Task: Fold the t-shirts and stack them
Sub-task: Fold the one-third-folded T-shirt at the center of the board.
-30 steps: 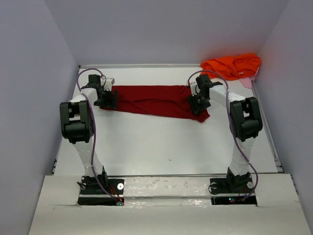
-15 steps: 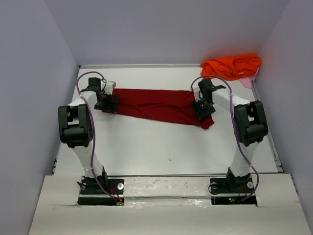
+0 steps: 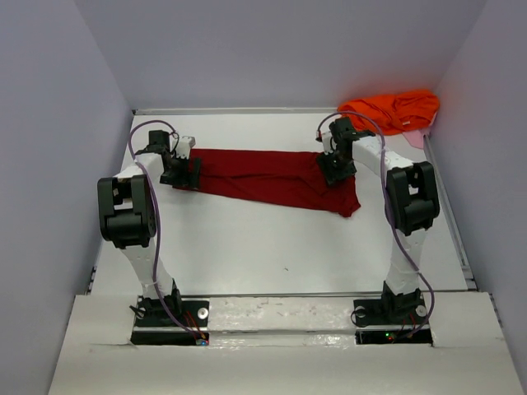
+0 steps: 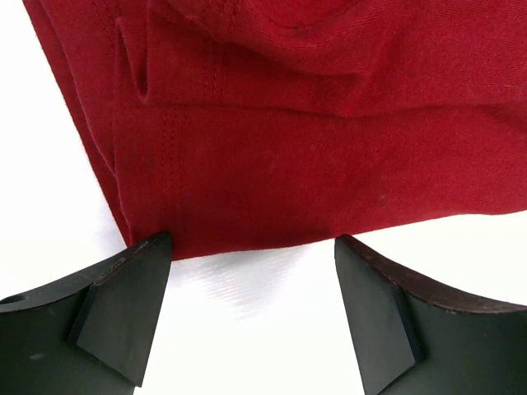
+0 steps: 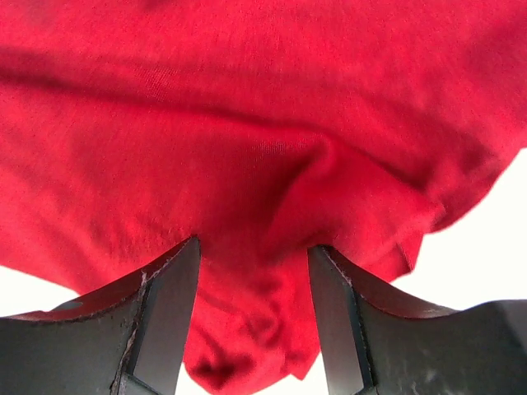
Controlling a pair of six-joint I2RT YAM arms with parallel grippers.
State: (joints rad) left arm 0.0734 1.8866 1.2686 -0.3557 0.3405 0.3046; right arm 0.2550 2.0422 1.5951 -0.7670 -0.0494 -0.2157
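Crimson t-shirt (image 3: 263, 177) is being kept stretched in a long strip across the bench (image 3: 272, 247), the orange t-shirt (image 3: 391, 111) crumpled in the far right corner. The left fingers (image 4: 123, 304) are being held apart at the crimson hem, the right fingers (image 5: 165, 321) apart over bunched crimson cloth.

Soft, even light falls from above. In the top view the white table (image 3: 272, 239) is bright but not washed out, and shadows under the arms are faint. The left wrist view is crisp, showing stitching on the red shirt (image 4: 329, 164), though the table glares near white. The right wrist view is softer, its cloth slightly blurred. The fingers (image 5: 165, 321) are dark.
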